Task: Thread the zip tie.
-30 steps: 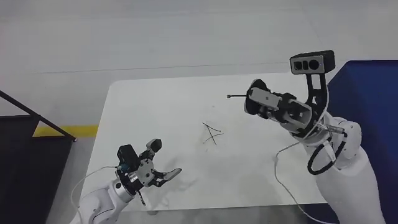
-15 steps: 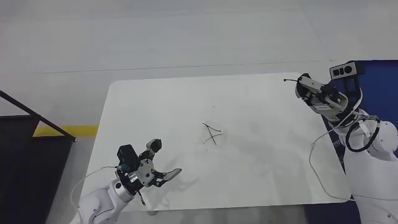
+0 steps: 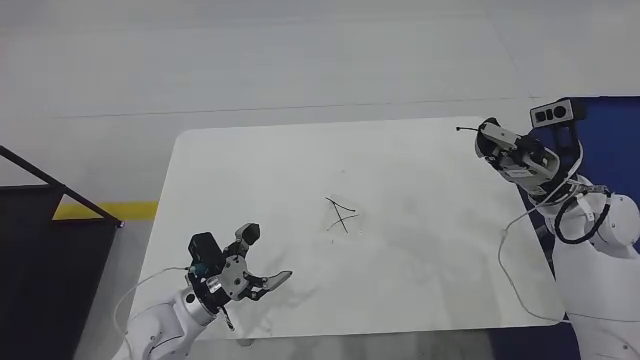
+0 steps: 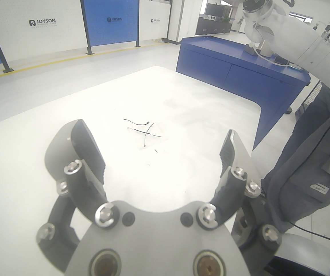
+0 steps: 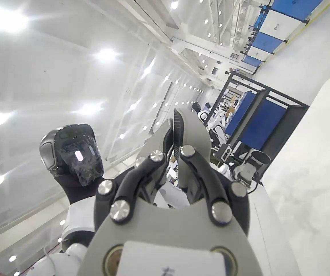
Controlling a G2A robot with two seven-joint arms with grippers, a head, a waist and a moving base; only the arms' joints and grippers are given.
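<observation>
Several thin black zip ties (image 3: 340, 214) lie crossed near the middle of the white table (image 3: 420, 160); the left wrist view has them (image 4: 143, 129) a short way ahead of the fingers. My left gripper (image 3: 268, 253) hovers open over the table's near left corner, jaws wide apart with nothing between them (image 4: 154, 133). My right gripper (image 3: 482, 131) is raised over the far right corner and shut on a black zip tie (image 3: 465, 129) that sticks out toward the table's middle. In the right wrist view its fingers (image 5: 179, 127) are pressed together and point up at the ceiling.
A blue cabinet (image 3: 600, 125) stands just beyond the table's right edge, close behind the right arm, and shows in the left wrist view (image 4: 239, 76). A black rail (image 3: 45, 188) runs off the table's left side.
The right arm swung from over the table's right-middle out to the far right corner, carrying the zip tie, then held still. The left arm has not moved.
</observation>
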